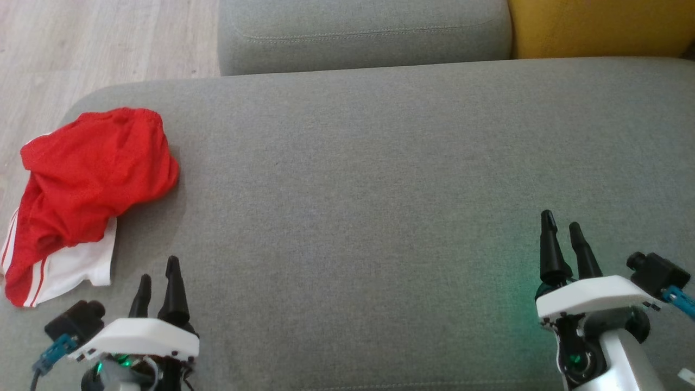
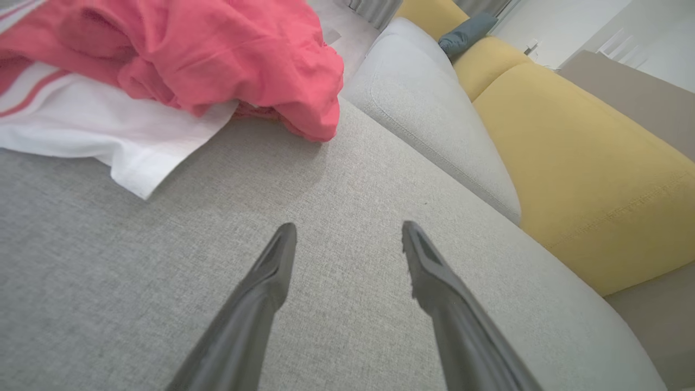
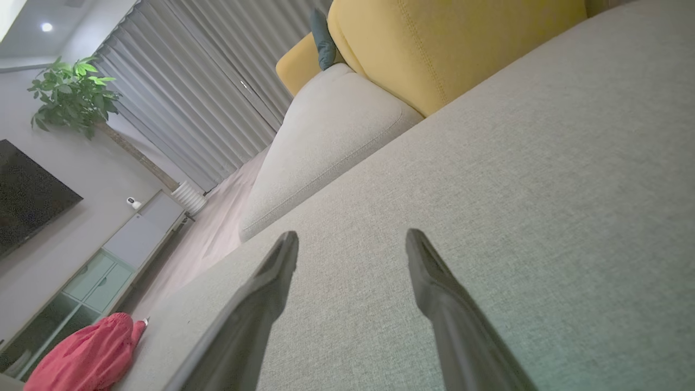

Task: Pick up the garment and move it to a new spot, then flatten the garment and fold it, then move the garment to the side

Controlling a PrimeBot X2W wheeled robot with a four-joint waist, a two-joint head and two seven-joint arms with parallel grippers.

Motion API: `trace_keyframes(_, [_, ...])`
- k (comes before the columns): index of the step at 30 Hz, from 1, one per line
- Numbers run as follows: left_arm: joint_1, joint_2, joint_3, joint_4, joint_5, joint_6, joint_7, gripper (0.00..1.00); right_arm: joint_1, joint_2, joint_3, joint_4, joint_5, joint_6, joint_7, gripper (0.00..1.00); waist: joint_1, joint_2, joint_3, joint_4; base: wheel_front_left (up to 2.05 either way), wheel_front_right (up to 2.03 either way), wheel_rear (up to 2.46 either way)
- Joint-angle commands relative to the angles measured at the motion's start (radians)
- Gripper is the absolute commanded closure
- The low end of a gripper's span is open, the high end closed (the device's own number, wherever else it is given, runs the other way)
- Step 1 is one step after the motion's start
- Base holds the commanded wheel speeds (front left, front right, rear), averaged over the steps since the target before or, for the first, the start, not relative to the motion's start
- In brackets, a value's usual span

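At the left edge of the sofa (image 1: 353, 190) the garment (image 1: 87, 184) lies bunched, its long axis running toward me, just ahead and left of my left gripper (image 1: 158, 270), far nearer than the right gripper (image 1: 560, 220); both stand wide open, holding nothing.

Home living room, grey sofa seat (image 1: 380, 190) stretching wide, yellow back cushions (image 3: 461, 49) leaning behind, long grey curtains (image 3: 195, 92) hanging beside a leafy plant (image 3: 70, 98), dark television (image 3: 27, 195) hanging above a low cabinet (image 3: 125, 244), pale wood floor (image 1: 81, 43) running alongside
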Motion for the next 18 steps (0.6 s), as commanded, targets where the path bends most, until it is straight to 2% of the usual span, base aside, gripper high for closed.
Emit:
trace_keyframes(1, [-0.058, 0.016, 0.011, -0.041, 0.042, 0.009, -0.015, 0.00, -0.051, -0.003, 0.017, -0.042, -0.043, 0.005, -0.023, 0.00, 0.0000, 0.0000, 0.000, -0.001, 0.00, 0.00, 0.00])
trace_keyframes(18, [-0.056, 0.020, -0.014, -0.056, 0.249, 0.044, -0.062, 0.00, -0.051, -0.004, 0.034, -0.031, -0.262, 0.006, -0.070, 0.00, 0.0000, 0.0000, 0.000, -0.012, 0.00, 0.00, 0.00])
